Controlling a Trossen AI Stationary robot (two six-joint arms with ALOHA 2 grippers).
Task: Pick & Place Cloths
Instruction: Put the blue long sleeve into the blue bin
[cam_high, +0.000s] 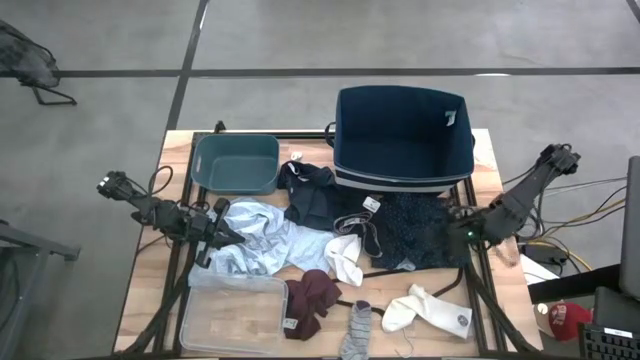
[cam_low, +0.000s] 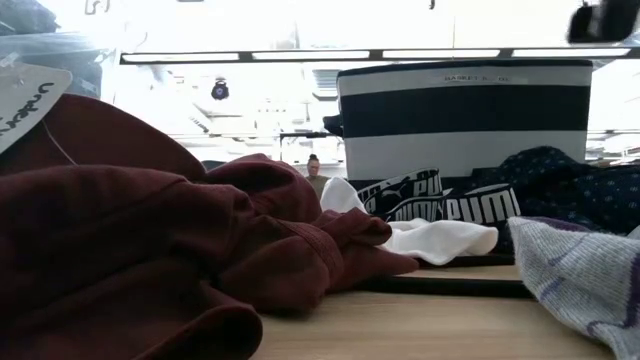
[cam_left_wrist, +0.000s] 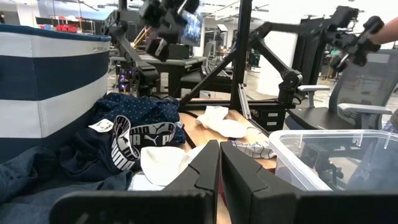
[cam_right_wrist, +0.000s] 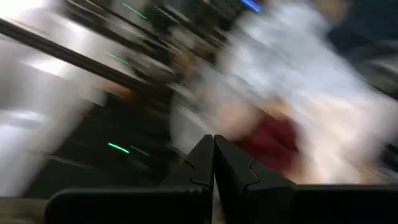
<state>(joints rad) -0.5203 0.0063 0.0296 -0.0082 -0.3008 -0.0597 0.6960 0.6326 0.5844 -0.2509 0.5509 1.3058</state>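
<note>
Cloths lie strewn over the middle of the counter (cam_high: 150, 290): a light blue shirt (cam_high: 262, 243) left of centre, dark navy clothes (cam_high: 312, 195) just beyond it and a dotted navy piece (cam_high: 412, 232) to the right, a maroon piece (cam_high: 312, 295) near the front, white socks (cam_high: 346, 258) in the middle, another white sock (cam_high: 432, 310) at the near right, and a grey sock (cam_high: 357, 330) at the near edge. At the far side stand a teal bin (cam_high: 236, 163) and, to its right, a navy striped basket (cam_high: 402, 135). A clear tray (cam_high: 232, 312) sits at the near left, touching the shirt and the maroon piece. The left claw (cam_high: 228, 232) is closed and empty at the shirt's left edge. The right claw (cam_high: 452, 228) is closed too, empty, at the right edge of the dotted navy piece. A person (cam_low: 314, 170) shows far off in the room.
</note>
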